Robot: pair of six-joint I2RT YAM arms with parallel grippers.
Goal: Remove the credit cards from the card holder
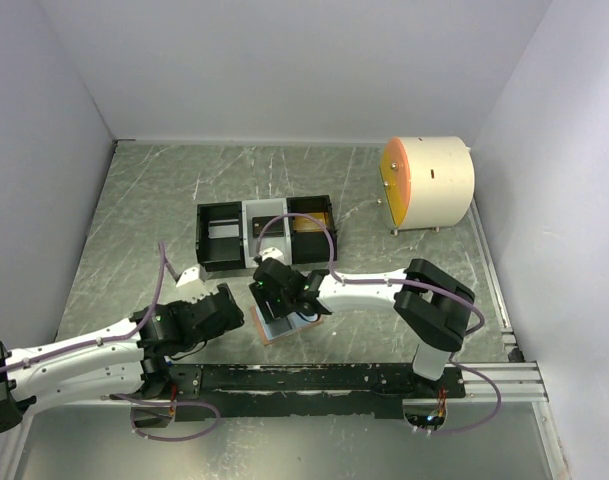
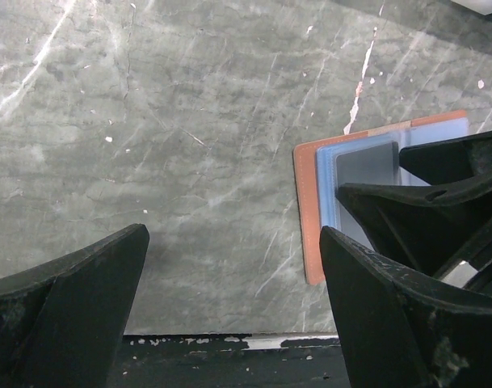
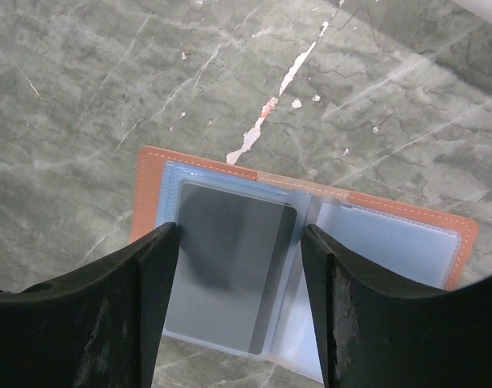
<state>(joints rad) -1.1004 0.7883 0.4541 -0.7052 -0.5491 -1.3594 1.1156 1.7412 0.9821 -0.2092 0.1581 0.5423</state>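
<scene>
While right jaws, half-parted, straddle dark card [image 3: 229, 267], left jaws wide, empty.

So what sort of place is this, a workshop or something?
Probably a lab test booth: white walls box in a marbled tabletop, two arms are bolted to a rail at its edge, and an open card holder lies on it.

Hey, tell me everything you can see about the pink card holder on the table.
The card holder is a salmon-pink, leather-like folding wallet with a stitched edge, lying opened flat on the marbled grey-green table. Inside are two pale blue, translucent pocket panels. One holds a dark grey card; the other looks empty. The right gripper is directly over it, jaws open on either side of that card; whether they touch it cannot be told.
</scene>
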